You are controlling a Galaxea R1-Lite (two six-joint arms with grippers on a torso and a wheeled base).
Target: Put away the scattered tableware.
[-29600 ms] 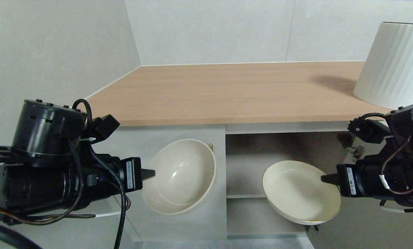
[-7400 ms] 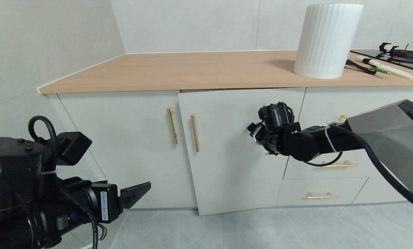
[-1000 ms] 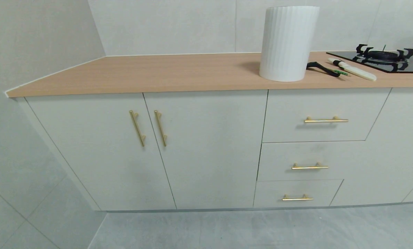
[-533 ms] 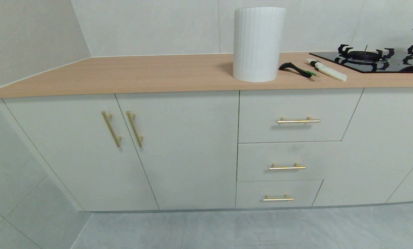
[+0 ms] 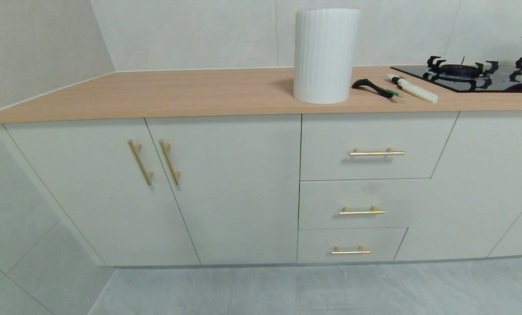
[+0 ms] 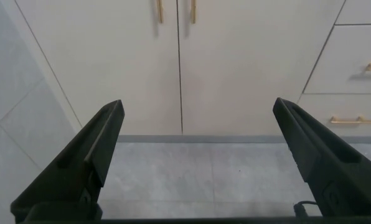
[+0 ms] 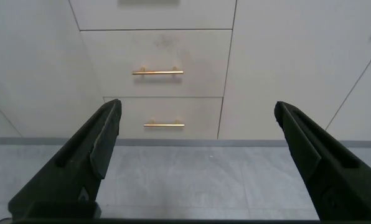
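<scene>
On counter point(image 5: 177, 94): canister point(image 5: 326, 57) upright, utensils point(image 5: 414, 90) lying just right of it, hob point(image 5: 466, 76) beyond
Below counter: doors point(image 5: 234, 188) and drawers point(image 5: 366, 131) shut
Left hand point(image 6: 198, 107): spread wide, empty, facing doors
Right hand point(image 7: 197, 107): spread wide, empty, facing drawers

The head view stands well back, looking forward and down across the worktop point(image 5: 177, 94), cabinet doors point(image 5: 234, 188) and floor point(image 5: 287, 288). Each wrist view sits low and nearer, facing the cabinet front between spread fingers point(image 6: 92, 155). The left gripper point(image 6: 198, 106) frames the doors' seam, and the right gripper point(image 7: 198, 106) frames the bottom drawer point(image 7: 192, 115). That drawer also shows beyond one left finger.
</scene>
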